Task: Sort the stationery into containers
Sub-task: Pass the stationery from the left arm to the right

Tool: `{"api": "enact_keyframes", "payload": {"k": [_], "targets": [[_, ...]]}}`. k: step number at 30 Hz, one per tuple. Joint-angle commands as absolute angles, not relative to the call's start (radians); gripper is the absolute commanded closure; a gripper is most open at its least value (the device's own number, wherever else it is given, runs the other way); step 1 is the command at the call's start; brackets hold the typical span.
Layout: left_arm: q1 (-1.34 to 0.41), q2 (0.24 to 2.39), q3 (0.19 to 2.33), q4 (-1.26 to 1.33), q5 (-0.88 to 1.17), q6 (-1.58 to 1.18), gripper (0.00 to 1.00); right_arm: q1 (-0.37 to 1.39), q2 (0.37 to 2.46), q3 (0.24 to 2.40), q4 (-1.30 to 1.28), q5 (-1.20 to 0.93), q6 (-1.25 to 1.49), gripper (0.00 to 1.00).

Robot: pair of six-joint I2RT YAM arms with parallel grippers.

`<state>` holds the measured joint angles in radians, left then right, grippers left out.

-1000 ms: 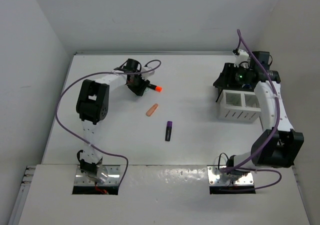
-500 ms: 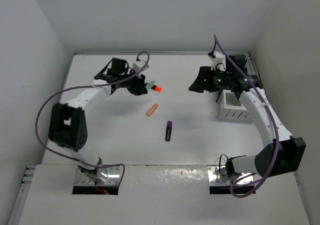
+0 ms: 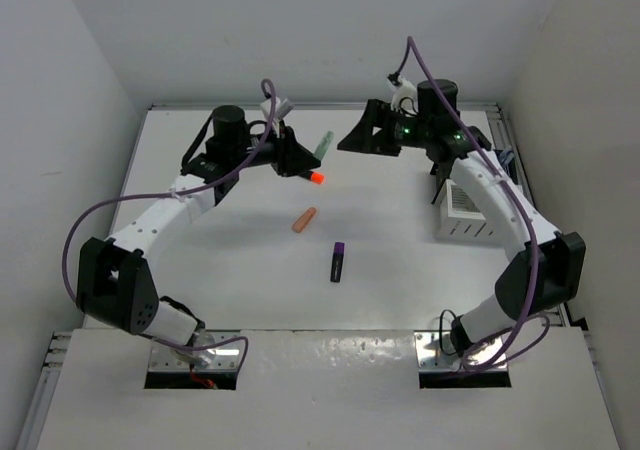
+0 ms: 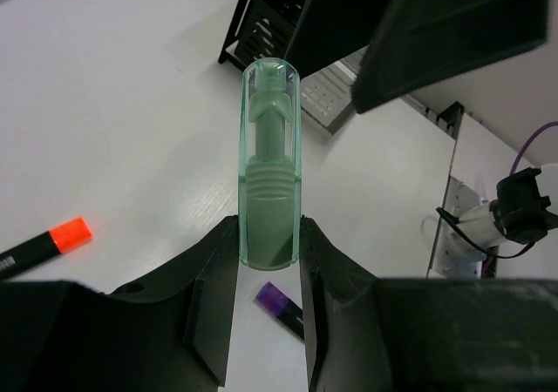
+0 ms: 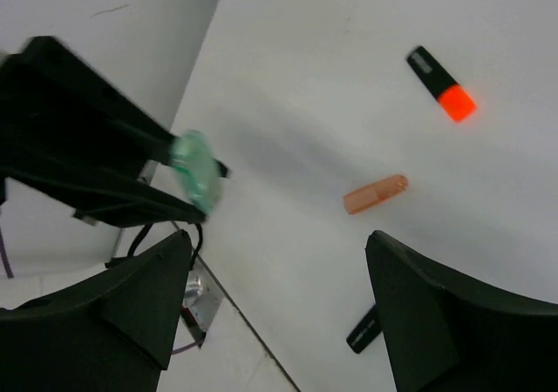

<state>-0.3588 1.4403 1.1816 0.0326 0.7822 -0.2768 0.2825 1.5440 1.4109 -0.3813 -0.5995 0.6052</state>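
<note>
**Top view, near to far.** A purple-black highlighter (image 3: pixel 339 261) lies on the table (image 3: pixel 220 270), just nearer the arm bases than the orange highlighter (image 3: pixel 304 220), which serves as the landmark here. The two do not touch. The white slatted box (image 3: pixel 462 220) stands well to the right of the orange highlighter, partly covered by the right arm. An orange-tipped black highlighter (image 3: pixel 314 177) lies just beyond the orange highlighter, its black end hidden under the left gripper (image 3: pixel 305 156). That gripper is raised beyond the orange highlighter and holds the mint green highlighter (image 3: pixel 323 145). The right gripper (image 3: pixel 358 138) is beyond and to the right of the orange highlighter, facing the left one. How far its jaws are parted cannot be read from above.

**Left wrist view.** Both fingers (image 4: pixel 209 296) are closed on the lower barrel of the mint green highlighter (image 4: pixel 269 165), which stands straight out between them. Beyond it is the black organiser (image 4: pixel 261 26), barely visible from above.

**Right wrist view.** The fingers (image 5: pixel 131 296) are spread wide with nothing between them. Below lie the orange highlighter (image 5: pixel 375 193), the orange-tipped black highlighter (image 5: pixel 442 83) and one end of the purple-black highlighter (image 5: pixel 362 329). The mint green highlighter (image 5: pixel 196 170) appears blurred at the left gripper's tip.
</note>
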Motion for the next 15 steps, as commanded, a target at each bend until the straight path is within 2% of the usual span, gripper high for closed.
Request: {"api": "enact_keyframes", "payload": {"k": [1, 7, 9, 11, 12, 14, 15], "targets": [[-0.377, 1.443, 1.207, 0.103, 0.818, -0.348, 0.81, 0.346, 1.554, 1.497, -0.284, -0.597, 0.617, 0.20], [-0.403, 1.440, 1.204, 0.109, 0.815, -0.338, 0.81, 0.406, 1.606, 1.535, -0.281, -0.552, 0.604, 0.22], [-0.406, 1.439, 1.197, 0.110, 0.815, -0.337, 0.81, 0.413, 1.631, 1.537, -0.273, -0.563, 0.614, 0.30], [-0.410, 1.436, 1.192, 0.107, 0.815, -0.331, 0.81, 0.422, 1.646, 1.539, -0.270, -0.560, 0.609, 0.46], [-0.414, 1.433, 1.192, 0.106, 0.815, -0.330, 0.81, 0.422, 1.649, 1.536, -0.270, -0.558, 0.609, 0.63], [-0.416, 1.427, 1.192, 0.097, 0.808, -0.325, 0.78, 0.422, 1.649, 1.531, -0.268, -0.552, 0.592, 0.84], [-0.417, 1.424, 1.196, 0.089, 0.804, -0.318, 0.67, 0.417, 1.637, 1.526, -0.275, -0.545, 0.583, 0.99]]}}
